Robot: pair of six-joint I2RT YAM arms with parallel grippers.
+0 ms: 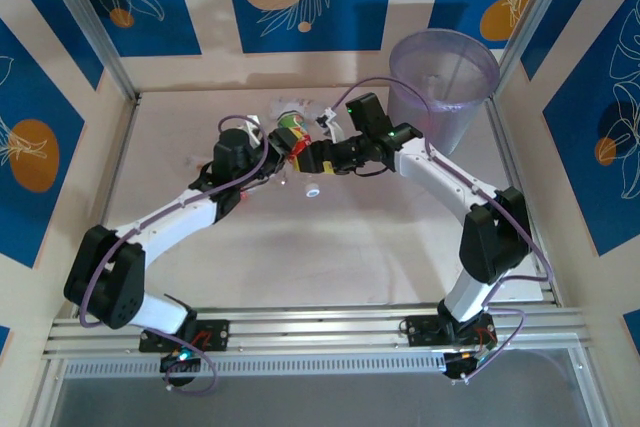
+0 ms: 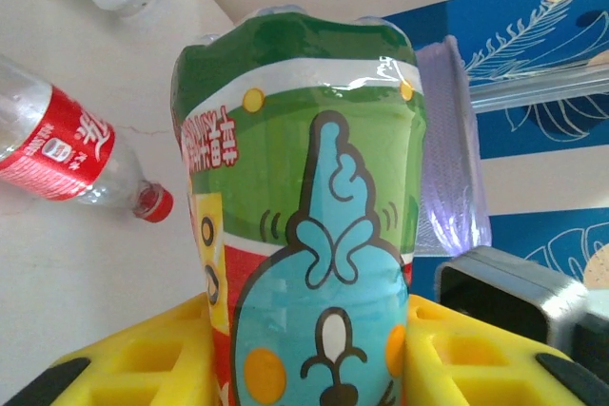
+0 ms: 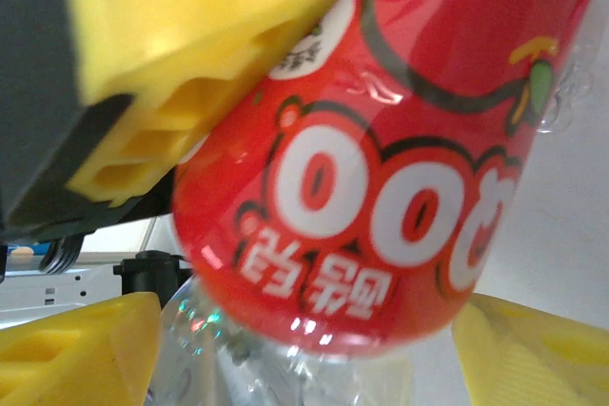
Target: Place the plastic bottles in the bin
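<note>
L hand [image 2: 309, 363] pinches the clear plastic bottle w/ green-red-blue label [image 2: 304, 187], near centre of the white surface [image 1: 320, 257], a bit toward 12 o'clock. R hand [image 3: 304, 358] is spread, its yellow fingers [image 3: 81, 354] at both sides of same bottle, not pressing. At 1 o'clock stands the pale-purple round translucent bin [image 1: 445, 77].

Glossy film-labelled plastic bottle [image 2: 314, 235], matt yellow pads [image 2: 143, 358] of left hand [image 2: 314, 382], translucent plastic bin [image 1: 440, 112]

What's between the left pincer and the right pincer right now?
The multicoloured-label bottle: left pincer shut on it, right pincer open around its clear end. The top view shows it between them.
</note>
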